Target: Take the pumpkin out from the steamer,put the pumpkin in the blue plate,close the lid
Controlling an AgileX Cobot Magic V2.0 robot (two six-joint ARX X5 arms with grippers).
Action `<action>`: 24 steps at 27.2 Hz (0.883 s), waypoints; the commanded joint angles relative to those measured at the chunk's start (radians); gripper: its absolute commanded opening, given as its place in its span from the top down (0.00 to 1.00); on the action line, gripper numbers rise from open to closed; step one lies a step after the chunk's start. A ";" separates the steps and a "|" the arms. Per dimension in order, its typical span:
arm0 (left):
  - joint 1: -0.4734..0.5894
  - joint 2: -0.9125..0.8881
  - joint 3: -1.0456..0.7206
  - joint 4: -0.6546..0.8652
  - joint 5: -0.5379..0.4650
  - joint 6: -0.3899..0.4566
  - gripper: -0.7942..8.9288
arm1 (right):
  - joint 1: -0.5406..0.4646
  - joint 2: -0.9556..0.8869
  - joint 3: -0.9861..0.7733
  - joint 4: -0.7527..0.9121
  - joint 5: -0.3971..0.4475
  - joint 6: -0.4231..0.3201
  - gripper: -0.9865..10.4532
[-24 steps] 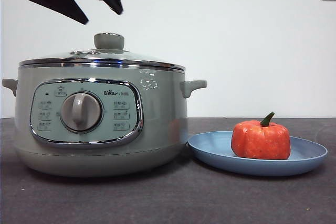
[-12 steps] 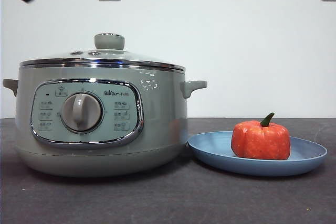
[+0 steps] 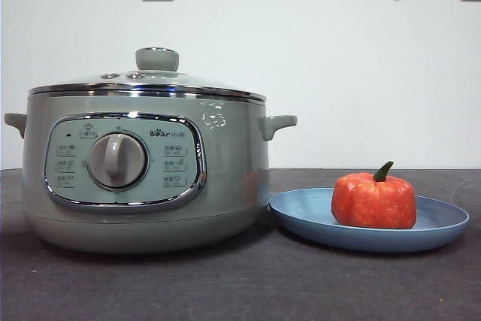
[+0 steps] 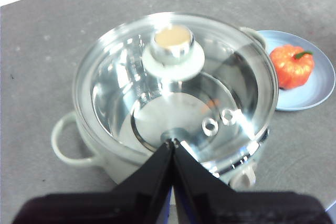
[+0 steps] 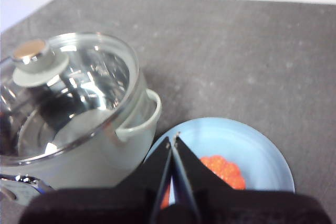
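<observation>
left gripper (image 4: 172,141): jaws pressed together, empty, above domed glass lid (image 3: 146,80) seated on sage-green steamer (image 3: 143,178) | right gripper (image 5: 172,139): jaws closed, empty, above light-blue plate (image 3: 436,227) | orange-red pumpkin (image 3: 373,201): on plate beneath it

Left gripper (image 4: 172,142): 2 matte black jaws, each a long wedge tapering from a broad black base to a thin tip. Small pale glints at the very tips. A strip of blue shows in the slit low between the jaws. Right gripper (image 5: 174,140): same build, 2 black tapered jaws, pale specks at the tips, broad black body blurred at the base. No cables, screws or markings visible. Front view: only flat black angular pieces at both top corners.
</observation>
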 commanded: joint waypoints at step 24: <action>0.088 -0.219 -0.053 -0.016 0.001 0.014 0.92 | -0.011 0.001 -0.002 0.024 0.006 0.015 0.93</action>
